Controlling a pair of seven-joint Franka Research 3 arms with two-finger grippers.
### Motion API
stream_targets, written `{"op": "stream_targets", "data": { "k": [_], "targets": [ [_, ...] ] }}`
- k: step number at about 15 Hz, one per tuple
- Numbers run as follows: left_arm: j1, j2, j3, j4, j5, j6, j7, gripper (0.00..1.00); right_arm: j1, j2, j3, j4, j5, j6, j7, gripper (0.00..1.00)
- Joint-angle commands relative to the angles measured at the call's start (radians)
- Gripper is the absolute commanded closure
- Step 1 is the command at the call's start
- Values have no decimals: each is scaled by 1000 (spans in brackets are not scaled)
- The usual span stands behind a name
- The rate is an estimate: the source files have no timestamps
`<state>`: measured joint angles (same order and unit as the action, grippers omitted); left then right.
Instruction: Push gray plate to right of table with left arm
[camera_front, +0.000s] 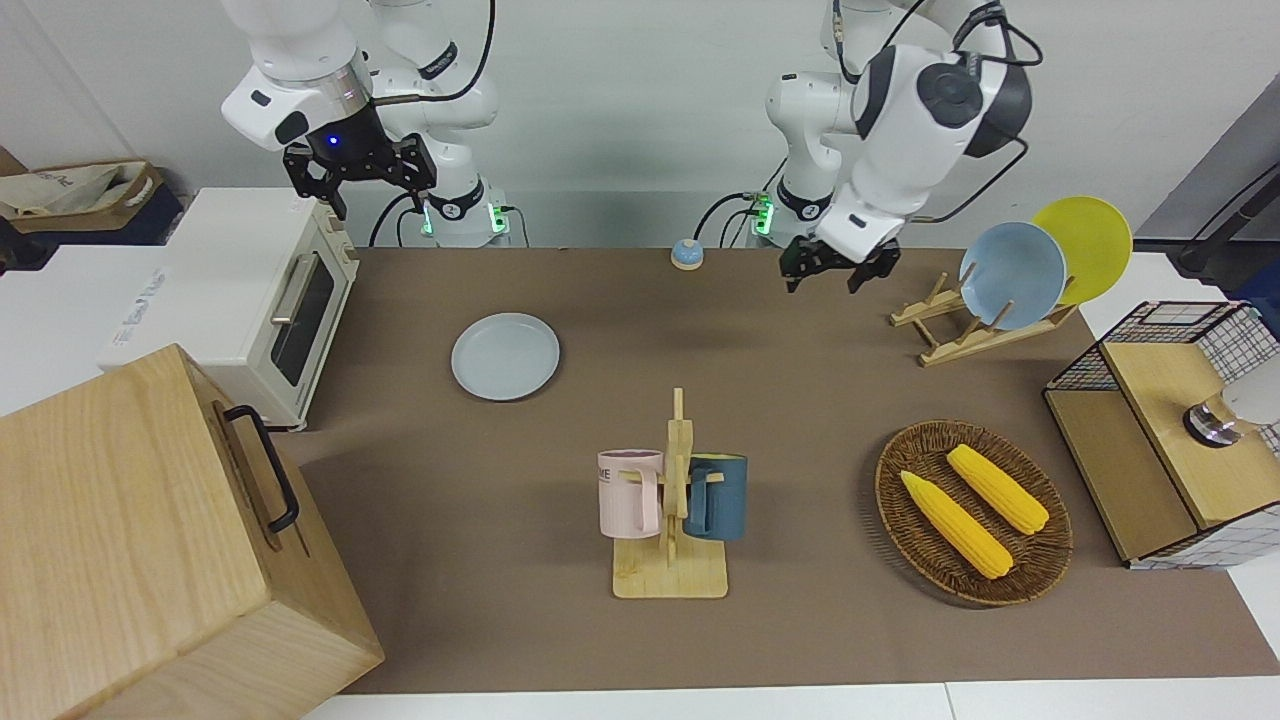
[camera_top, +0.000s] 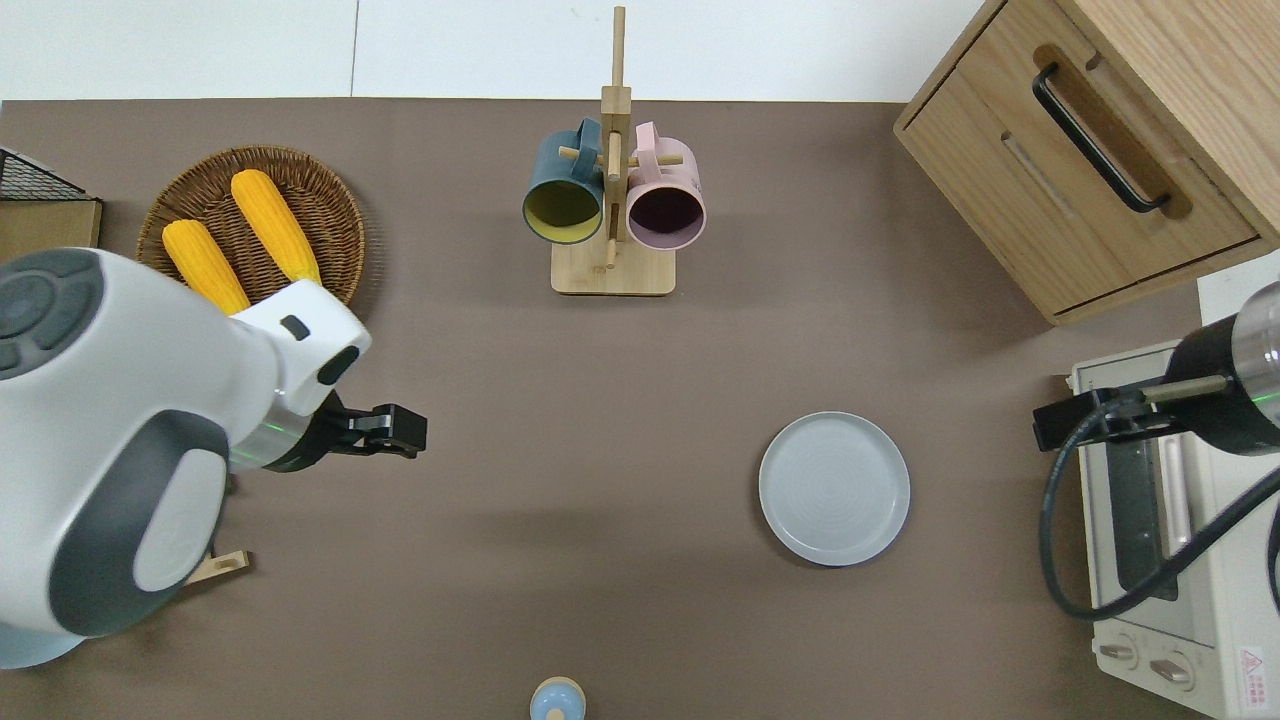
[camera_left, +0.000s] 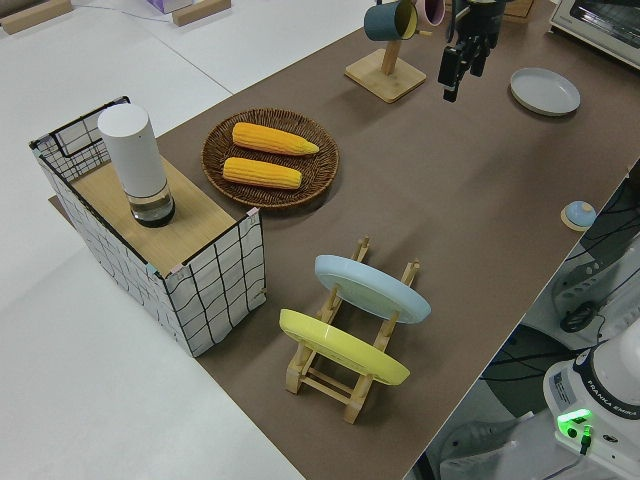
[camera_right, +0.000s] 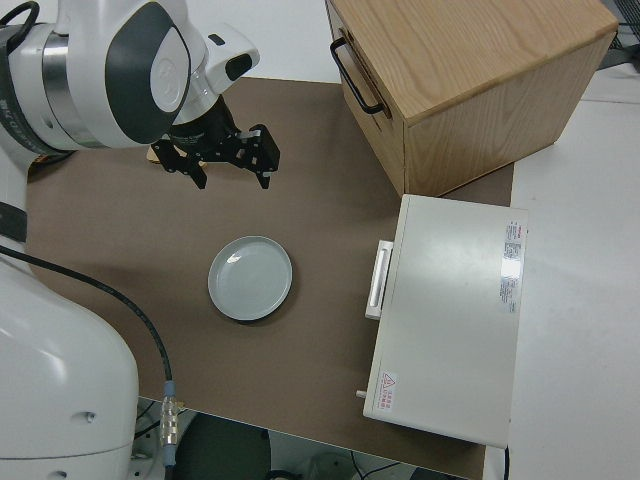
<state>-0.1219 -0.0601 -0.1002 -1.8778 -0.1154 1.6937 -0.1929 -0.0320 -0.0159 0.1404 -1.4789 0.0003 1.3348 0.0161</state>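
Note:
The gray plate (camera_front: 505, 356) lies flat on the brown table (camera_front: 800, 400), toward the right arm's end and beside the toaster oven; it also shows in the overhead view (camera_top: 834, 488), the left side view (camera_left: 545, 91) and the right side view (camera_right: 250, 278). My left gripper (camera_front: 838, 270) is open and empty, up in the air. In the overhead view it (camera_top: 405, 432) is over bare table toward the left arm's end, well apart from the plate. It also shows in the left side view. My right gripper (camera_front: 355, 175) is parked.
A white toaster oven (camera_front: 240, 290) and a wooden cabinet (camera_front: 150, 530) stand at the right arm's end. A mug rack (camera_front: 672, 520) stands mid-table. A corn basket (camera_front: 975, 515), a dish rack (camera_front: 985, 320) and a wire box (camera_front: 1170, 440) are at the left arm's end.

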Motion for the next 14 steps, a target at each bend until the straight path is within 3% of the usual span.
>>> {"op": "stream_targets", "data": {
  "k": [1, 4, 8, 12, 14],
  "targets": [
    [11, -47, 40, 5, 57, -45, 84, 9, -20, -2, 16, 9, 4, -16, 13, 17],
    [13, -49, 59, 64, 115, -115, 118, 9, -19, -2, 16, 9, 4, -16, 13, 17],
    [15, -47, 111, 147, 115, -175, 208, 9, -20, -2, 16, 9, 4, -16, 13, 17],
    [12, -47, 168, 170, 106, -175, 214, 7, -20, -2, 16, 9, 4, -16, 13, 17],
    [15, -49, 174, 174, 105, -175, 213, 7, -19, -2, 16, 9, 4, -16, 12, 17]
  ]
}}
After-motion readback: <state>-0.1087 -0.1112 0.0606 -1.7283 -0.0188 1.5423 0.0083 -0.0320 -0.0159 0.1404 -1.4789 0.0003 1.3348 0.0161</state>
